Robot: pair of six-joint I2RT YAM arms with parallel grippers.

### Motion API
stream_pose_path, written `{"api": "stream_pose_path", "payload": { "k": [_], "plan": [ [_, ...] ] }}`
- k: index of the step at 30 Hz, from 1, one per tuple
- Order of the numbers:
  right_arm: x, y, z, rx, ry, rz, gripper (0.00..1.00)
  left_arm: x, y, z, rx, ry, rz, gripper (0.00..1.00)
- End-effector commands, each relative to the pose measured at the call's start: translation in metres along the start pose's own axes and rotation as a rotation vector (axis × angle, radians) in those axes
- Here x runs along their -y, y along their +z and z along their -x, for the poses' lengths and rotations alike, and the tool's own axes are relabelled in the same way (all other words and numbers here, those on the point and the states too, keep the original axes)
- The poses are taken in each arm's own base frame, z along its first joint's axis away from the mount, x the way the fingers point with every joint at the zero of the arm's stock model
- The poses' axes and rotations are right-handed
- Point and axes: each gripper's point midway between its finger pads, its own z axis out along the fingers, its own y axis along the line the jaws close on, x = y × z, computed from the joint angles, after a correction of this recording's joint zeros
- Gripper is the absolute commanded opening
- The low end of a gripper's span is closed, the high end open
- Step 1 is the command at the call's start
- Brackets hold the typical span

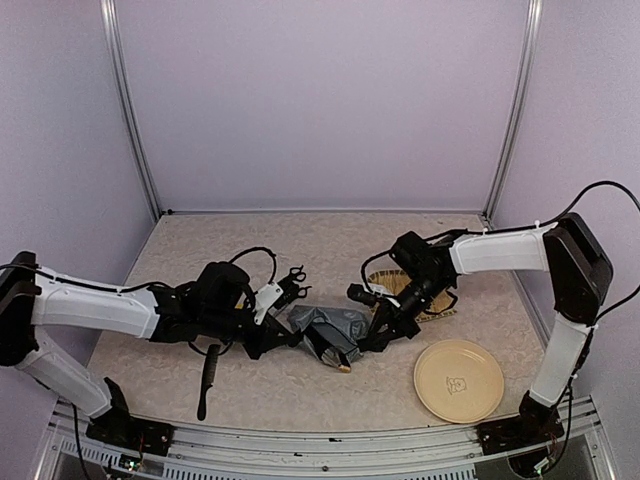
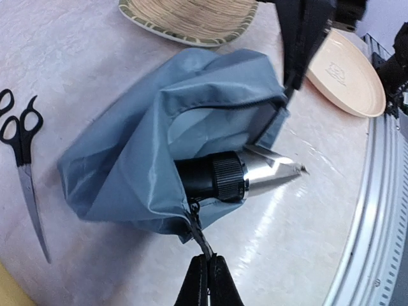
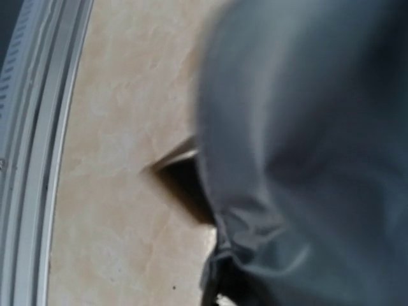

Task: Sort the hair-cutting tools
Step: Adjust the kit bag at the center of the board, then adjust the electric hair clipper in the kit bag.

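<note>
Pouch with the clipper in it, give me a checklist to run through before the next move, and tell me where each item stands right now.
1. Left gripper shut on the pouch zip pull: ok.
2. Right gripper shut on the mouth's far edge, by the look of it: ok.
3. Clipper fully inside: not ok, its silver end sticks out of the mouth.
4. Scissors sorted: not ok, they lie on the table beside the pouch.
5. Comb sorted: not ok, also loose on the table.
6. Clipper guard located: cannot tell, not seen.
</note>
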Motion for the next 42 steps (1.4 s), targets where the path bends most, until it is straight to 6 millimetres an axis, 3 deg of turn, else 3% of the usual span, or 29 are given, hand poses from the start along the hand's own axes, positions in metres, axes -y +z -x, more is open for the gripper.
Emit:
{"api": "stream_pose_path", "payload": {
  "k": [1,7,12,16,19,22,25,29,35,40,42],
  "plan": [
    [-0.010,-0.014,0.029,0.093,0.003,0.068,0.00,0.021,-0.029,-0.007,0.021,-0.148,0.007,0.00],
    [0.010,-0.002,0.016,0.037,0.068,0.027,0.00,0.053,-0.044,-0.043,-0.054,-0.244,0.030,0.00],
    [0.030,0.004,0.012,0.032,0.102,-0.051,0.00,0.084,-0.042,-0.075,-0.137,-0.284,0.037,0.00],
    [0.031,0.012,0.011,0.034,0.118,-0.022,0.00,0.092,-0.036,-0.091,-0.197,-0.271,0.111,0.00],
    [0.029,0.017,0.011,0.031,0.110,-0.012,0.00,0.092,-0.037,-0.076,-0.151,-0.194,0.224,0.24],
    [0.027,0.019,0.012,0.029,0.099,-0.009,0.00,0.100,-0.039,-0.046,-0.073,-0.050,0.313,0.40],
    [0.025,0.019,0.013,0.029,0.090,-0.004,0.00,0.114,-0.033,-0.015,-0.010,0.086,0.332,0.46],
    [0.023,0.019,0.013,0.030,0.082,0.001,0.00,0.114,-0.011,0.008,0.005,0.263,0.382,0.52],
    [0.017,0.020,0.013,0.036,0.078,0.028,0.00,0.096,0.023,0.010,-0.046,0.423,0.441,0.63],
    [0.014,0.020,0.013,0.038,0.082,0.044,0.00,0.080,0.030,0.014,-0.017,0.414,0.413,0.67],
    [0.014,0.021,0.012,0.037,0.084,0.047,0.00,0.081,0.034,0.012,-0.011,0.421,0.371,0.76]
  ]
}}
